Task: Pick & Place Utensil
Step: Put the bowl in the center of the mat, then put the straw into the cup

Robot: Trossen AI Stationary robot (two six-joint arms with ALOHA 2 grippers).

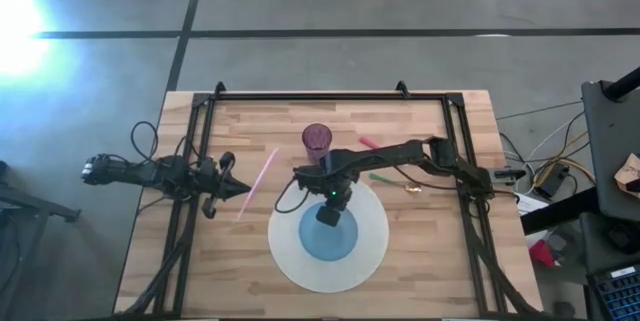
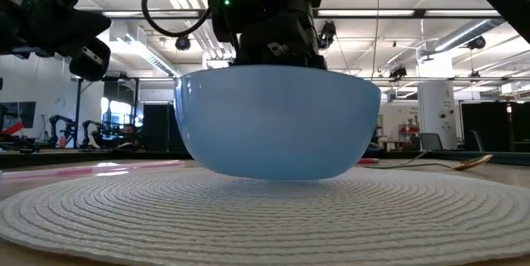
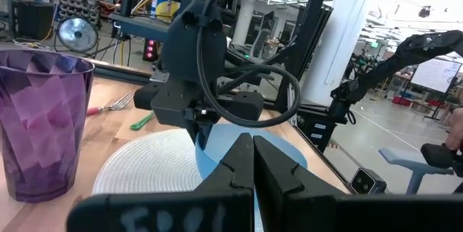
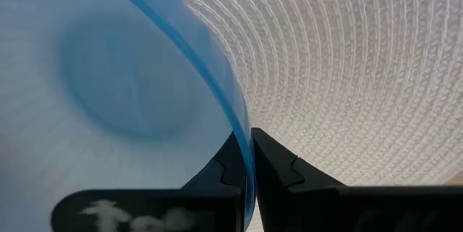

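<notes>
A translucent blue bowl (image 1: 332, 236) (image 2: 277, 121) is over a round white woven placemat (image 1: 372, 223). My right gripper (image 1: 328, 211) (image 4: 248, 167) is above the bowl's far rim, shut on it. My left gripper (image 1: 245, 189) (image 3: 253, 152) is shut and empty, left of the placemat. A long pink utensil (image 1: 258, 183) lies flat on the wood just beyond its tip. A pink-handled fork and a green-handled gold spoon (image 1: 412, 189) lie on the table beyond and right of the placemat. My right gripper pinches the bowl's rim (image 4: 242, 142) on its far side, one finger inside the bowl and one outside, coming from above and pointing down. The bowl stays upright; its base (image 2: 273, 176) is at the placemat, but I cannot tell whether it rests there or hangs just above.
A purple faceted cup (image 1: 317, 141) (image 3: 40, 123) stands upright on the wood just beyond the right gripper. A black frame (image 1: 300, 95) borders the table's far, left and right sides. Bare wood shows at the near left corner (image 1: 190, 271).
</notes>
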